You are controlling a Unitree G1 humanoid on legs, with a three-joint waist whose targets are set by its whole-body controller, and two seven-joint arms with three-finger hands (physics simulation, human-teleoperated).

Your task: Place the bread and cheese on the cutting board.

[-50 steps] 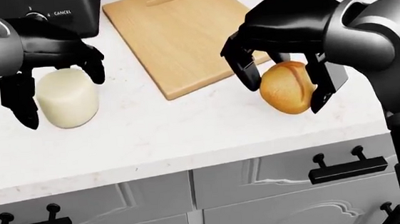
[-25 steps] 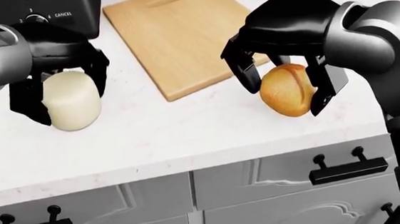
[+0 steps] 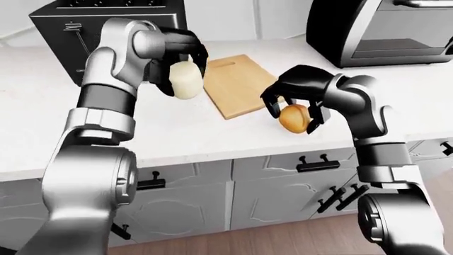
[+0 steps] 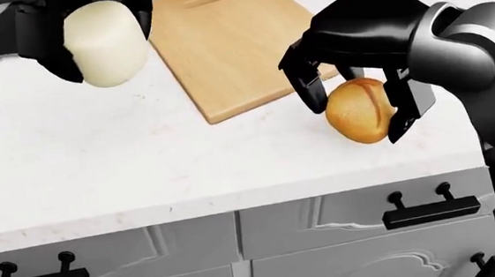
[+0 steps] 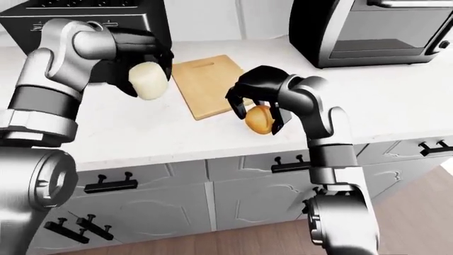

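The cheese, a pale white cylinder, is in my left hand, which is shut on it and holds it above the counter just left of the cutting board. The wooden cutting board lies bare on the white counter at the top centre of the head view. The bread, a round golden roll, is in my right hand, which is shut on it. The roll hangs just right of the board's lower right corner, slightly above the counter.
A black toaster stands at the top left behind my left arm. A dark toaster oven stands at the top right. Grey cabinet drawers with black handles run below the counter edge.
My left hand has closed on the cheese and lifted it off the counter, up and a little right toward the board. My right hand with the bread has barely moved.
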